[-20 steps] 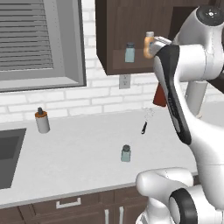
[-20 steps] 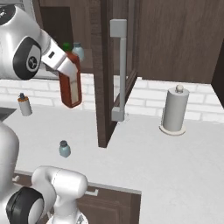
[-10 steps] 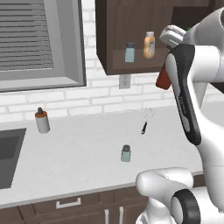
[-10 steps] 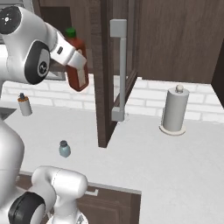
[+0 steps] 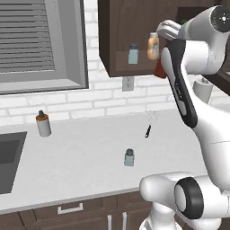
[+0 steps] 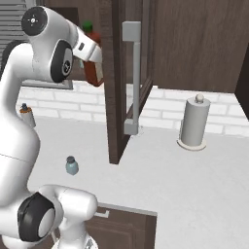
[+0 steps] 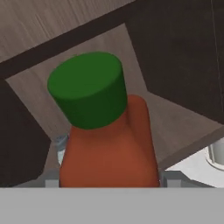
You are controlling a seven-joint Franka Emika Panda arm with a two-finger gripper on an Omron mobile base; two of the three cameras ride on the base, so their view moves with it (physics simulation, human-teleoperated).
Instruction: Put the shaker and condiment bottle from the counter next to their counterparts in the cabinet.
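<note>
My gripper (image 6: 93,57) is shut on the condiment bottle (image 6: 96,70), a red-orange bottle with a green cap (image 7: 87,87), held high at the open front of the dark brown cabinet (image 5: 117,36). A red sliver of the bottle (image 5: 159,70) peeks out behind my forearm. On the cabinet shelf stand the counterparts: a pale teal shaker (image 5: 133,54) and a short yellow-orange bottle (image 5: 153,46). The shaker (image 5: 129,157) sits alone and upright on the white counter (image 5: 81,157), and it also appears as the shaker (image 6: 72,166) in front of my base.
The cabinet door (image 6: 130,73) with its silver handle stands open to the right of the bottle. A grey pump dispenser (image 5: 43,124) sits by the sink (image 5: 9,157). A paper towel roll (image 6: 194,121) is at the back wall. A small dark utensil (image 5: 148,131) lies mid-counter.
The arm has lifted the red bottle from below shelf height up and in toward the cabinet opening. The shaker on the counter has stayed put.
</note>
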